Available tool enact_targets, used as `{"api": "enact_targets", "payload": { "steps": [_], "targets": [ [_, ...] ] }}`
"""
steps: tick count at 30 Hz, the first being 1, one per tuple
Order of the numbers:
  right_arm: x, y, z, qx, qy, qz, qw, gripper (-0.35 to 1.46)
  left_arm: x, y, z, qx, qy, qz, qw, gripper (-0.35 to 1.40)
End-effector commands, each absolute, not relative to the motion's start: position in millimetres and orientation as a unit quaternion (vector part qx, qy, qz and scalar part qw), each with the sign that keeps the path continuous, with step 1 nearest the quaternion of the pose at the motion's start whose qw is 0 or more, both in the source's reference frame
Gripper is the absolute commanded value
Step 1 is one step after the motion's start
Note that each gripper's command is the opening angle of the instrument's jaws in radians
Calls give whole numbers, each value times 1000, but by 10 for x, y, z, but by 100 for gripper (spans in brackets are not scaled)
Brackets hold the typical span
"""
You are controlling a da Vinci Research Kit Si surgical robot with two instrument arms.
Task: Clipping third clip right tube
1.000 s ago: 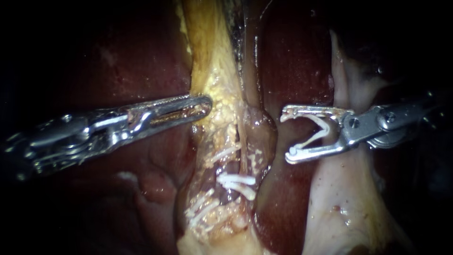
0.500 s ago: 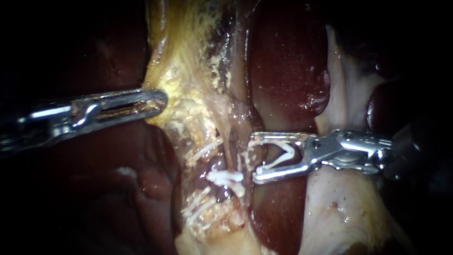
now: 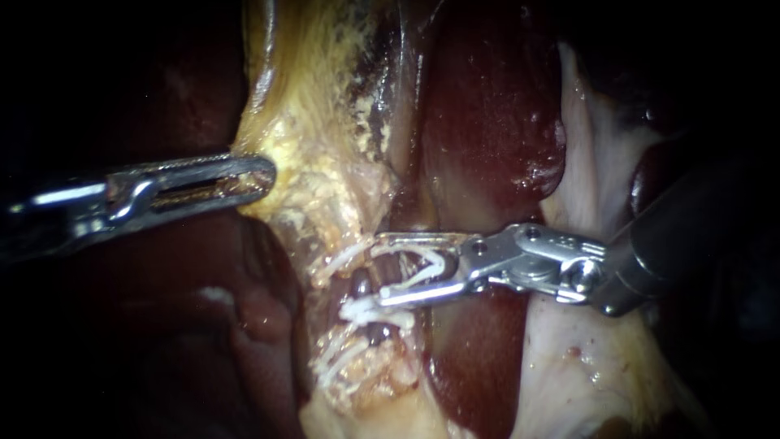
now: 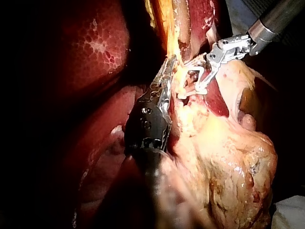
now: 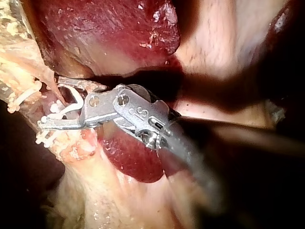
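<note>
My right instrument (image 3: 382,270) comes in from the right with its jaws wide apart. They carry a white clip (image 3: 429,262) that touches both. The jaws straddle the dark tube (image 3: 404,218) in the yellowish strand, just above a white clip (image 3: 357,311) set on it. Other white clips (image 3: 337,362) lie lower down. My left instrument (image 3: 264,172) is shut on the yellowish tissue (image 3: 325,187) and holds it stretched to the left. In the right wrist view the jaws (image 5: 50,102) reach across the tube, and the left wrist view shows both instruments (image 4: 170,64) (image 4: 194,81) at the strand.
Dark red liver (image 3: 487,122) lies behind and around the strand. Pale tissue (image 3: 593,358) lies under my right instrument's shaft. In the left wrist view a bulky yellow lump of fatty tissue (image 4: 233,171) sits beside my left instrument.
My right instrument has moved left and down, from clear of the strand to straddling the tube with its clip. My left instrument has drawn the yellowish tissue further left.
</note>
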State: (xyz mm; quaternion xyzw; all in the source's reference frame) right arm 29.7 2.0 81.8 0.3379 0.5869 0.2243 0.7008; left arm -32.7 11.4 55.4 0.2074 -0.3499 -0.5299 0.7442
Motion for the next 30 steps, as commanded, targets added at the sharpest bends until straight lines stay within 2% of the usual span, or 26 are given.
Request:
{"api": "enact_targets", "payload": {
  "steps": [1, 8, 12, 20, 30],
  "targets": [
    [298, 19, 818, 339, 587, 223, 701, 58, -326, 114, 554, 207, -350, -530, 744, -35],
    [300, 16, 816, 351, 587, 215, 697, 57, -320, 119, 551, 203, -351, -533, 743, -35],
    [295, 13, 805, 373, 587, 211, 687, 56, -311, 126, 552, 199, -351, -534, 743, -35],
    [281, 19, 764, 448, 586, 238, 632, 48, -298, 134, 562, 195, -351, -537, 742, -35],
    [312, 22, 758, 501, 585, 287, 570, 48, -305, 129, 562, 192, -350, -539, 741, -35]
  ]
}}
